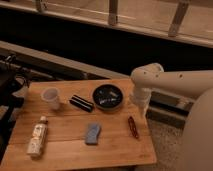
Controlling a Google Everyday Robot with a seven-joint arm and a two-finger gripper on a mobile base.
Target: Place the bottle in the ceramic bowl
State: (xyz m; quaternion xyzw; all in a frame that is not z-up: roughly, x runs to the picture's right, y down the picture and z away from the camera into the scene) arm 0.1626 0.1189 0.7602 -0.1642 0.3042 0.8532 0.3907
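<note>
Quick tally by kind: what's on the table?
bottle: 1
ceramic bowl: 1
white cup: 1
black block: 1
blue pad: 1
reddish stick: 1
Total: 6
The gripper hangs by the table at its right edge, right of the bowl.

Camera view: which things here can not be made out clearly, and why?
bottle, camera view: label print too small to read.
ceramic bowl, camera view: pale marks inside, too blurred to tell pattern from contents.
pincer, camera view: hangs right of the bowl at the table edge; its lower end is lost in dim light.
dark gear, camera view: cut off by the left edge.
</note>
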